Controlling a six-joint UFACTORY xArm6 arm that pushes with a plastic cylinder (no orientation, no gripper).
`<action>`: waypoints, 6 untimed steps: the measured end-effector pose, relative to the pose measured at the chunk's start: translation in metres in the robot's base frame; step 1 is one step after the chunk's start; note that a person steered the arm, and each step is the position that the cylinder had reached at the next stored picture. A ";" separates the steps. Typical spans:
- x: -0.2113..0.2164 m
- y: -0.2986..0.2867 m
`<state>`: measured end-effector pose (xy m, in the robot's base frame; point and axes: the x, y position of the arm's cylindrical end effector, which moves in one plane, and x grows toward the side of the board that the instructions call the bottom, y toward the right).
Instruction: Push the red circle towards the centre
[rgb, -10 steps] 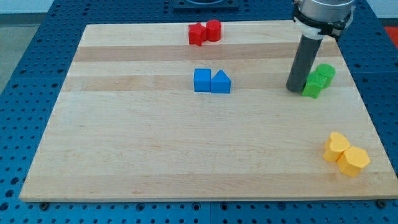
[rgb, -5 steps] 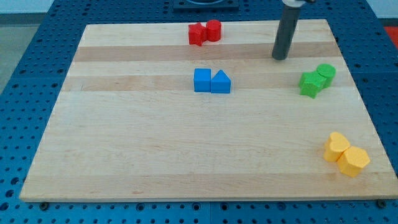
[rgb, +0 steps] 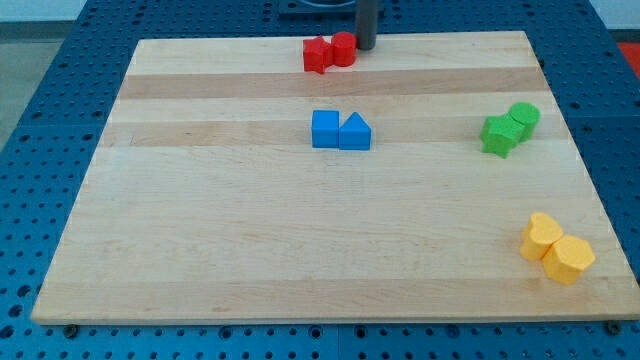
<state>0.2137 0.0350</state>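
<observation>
Taking the wooden board (rgb: 200, 250) as landmark: two yellow blocks (rgb: 556, 249) sit at its bottom-right corner, two green blocks (rgb: 509, 128) by its right edge, a blue square (rgb: 325, 129) touching a blue triangle (rgb: 355, 132) nearer its middle. At its top edge, the red circle (rgb: 343, 48) touches another red block (rgb: 317, 55); my tip (rgb: 365, 48), a bare rod holding nothing, stands just right of the circle.

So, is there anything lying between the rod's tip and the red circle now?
No. In the camera view, my tip stands right beside the red circle, on its right in the view; no block lies between them.
</observation>
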 end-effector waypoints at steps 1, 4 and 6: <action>0.012 -0.028; 0.060 -0.089; 0.124 -0.089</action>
